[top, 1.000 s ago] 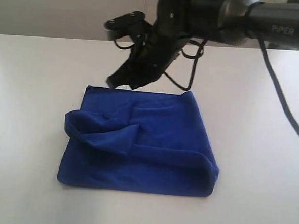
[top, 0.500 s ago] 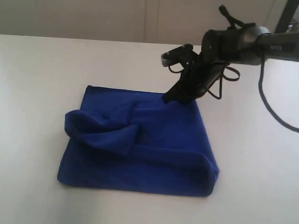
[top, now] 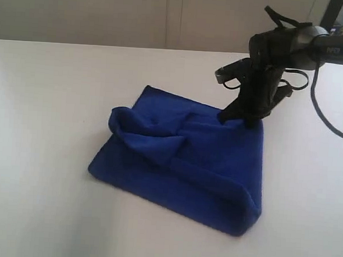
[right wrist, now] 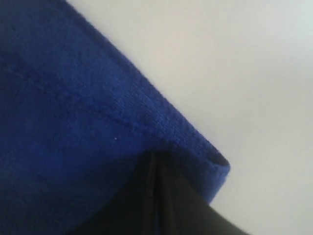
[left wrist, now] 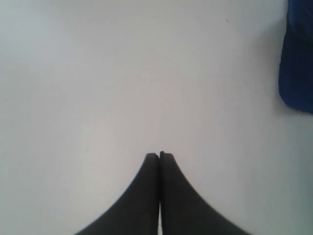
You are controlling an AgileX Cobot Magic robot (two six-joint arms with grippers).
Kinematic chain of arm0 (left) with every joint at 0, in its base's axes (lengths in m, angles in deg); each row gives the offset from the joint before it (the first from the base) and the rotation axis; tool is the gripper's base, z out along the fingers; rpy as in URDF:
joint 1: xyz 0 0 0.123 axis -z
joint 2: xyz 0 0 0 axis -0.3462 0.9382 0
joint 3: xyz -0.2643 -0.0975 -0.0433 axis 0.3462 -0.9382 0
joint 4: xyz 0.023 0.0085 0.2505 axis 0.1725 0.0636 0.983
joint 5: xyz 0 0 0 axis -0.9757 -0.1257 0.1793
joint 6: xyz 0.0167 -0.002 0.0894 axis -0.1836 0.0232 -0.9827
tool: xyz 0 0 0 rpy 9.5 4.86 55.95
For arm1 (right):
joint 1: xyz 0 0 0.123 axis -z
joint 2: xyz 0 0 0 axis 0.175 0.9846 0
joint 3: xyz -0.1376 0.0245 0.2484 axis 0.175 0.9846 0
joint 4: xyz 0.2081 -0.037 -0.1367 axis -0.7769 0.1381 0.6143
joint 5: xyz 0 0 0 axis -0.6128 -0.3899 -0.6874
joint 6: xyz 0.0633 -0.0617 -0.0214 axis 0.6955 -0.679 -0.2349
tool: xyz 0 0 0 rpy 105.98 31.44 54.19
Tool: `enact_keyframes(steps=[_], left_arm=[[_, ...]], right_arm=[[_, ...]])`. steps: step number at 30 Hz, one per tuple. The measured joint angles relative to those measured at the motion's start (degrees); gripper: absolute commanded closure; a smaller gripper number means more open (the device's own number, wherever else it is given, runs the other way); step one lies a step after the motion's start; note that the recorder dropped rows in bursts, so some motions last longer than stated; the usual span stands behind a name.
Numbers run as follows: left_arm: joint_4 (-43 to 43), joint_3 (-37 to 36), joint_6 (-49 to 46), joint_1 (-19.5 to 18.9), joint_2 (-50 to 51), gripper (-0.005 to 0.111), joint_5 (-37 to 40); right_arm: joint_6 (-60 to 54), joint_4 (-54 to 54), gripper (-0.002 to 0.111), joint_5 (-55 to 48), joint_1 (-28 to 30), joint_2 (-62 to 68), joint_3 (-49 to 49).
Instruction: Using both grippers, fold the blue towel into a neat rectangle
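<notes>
The blue towel [top: 210, 163] lies folded and skewed on the white table [top: 45, 97], with a bunched hump [top: 139, 135] near its left side. My right gripper [top: 240, 117] is shut, its tips resting on the towel's far right corner. In the right wrist view the shut jaws [right wrist: 155, 156] meet the towel [right wrist: 73, 112] just inside its hemmed corner, and no cloth shows between them. My left gripper [left wrist: 160, 155] is shut over bare table, with only an edge of the towel [left wrist: 296, 63] in its view. It is out of the exterior view.
The right arm's black body and looped cables [top: 287, 48] hang over the table's far right. A pale wall [top: 137, 16] runs behind the table's far edge. Bare white tabletop surrounds the towel on all sides.
My right gripper has swept from the towel's far left to its far right corner. The towel has swung round with it, shifting right and now lying askew.
</notes>
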Motion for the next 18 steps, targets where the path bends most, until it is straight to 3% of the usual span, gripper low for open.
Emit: enact_keyframes(steps=[7, 13, 18], left_arm=[[0.00, 0.00, 0.00, 0.00, 0.00, 0.107, 0.00], [0.00, 0.00, 0.00, 0.00, 0.00, 0.107, 0.00], [0.00, 0.00, 0.00, 0.00, 0.00, 0.107, 0.00]], right_arm=[[0.59, 1.04, 0.108, -14.53, 0.33, -2.26, 3.08], [1.85, 1.04, 0.108, -15.54, 0.33, -7.92, 11.52], [2.87, -0.51, 0.108, -10.28, -0.08, -14.79, 16.35]])
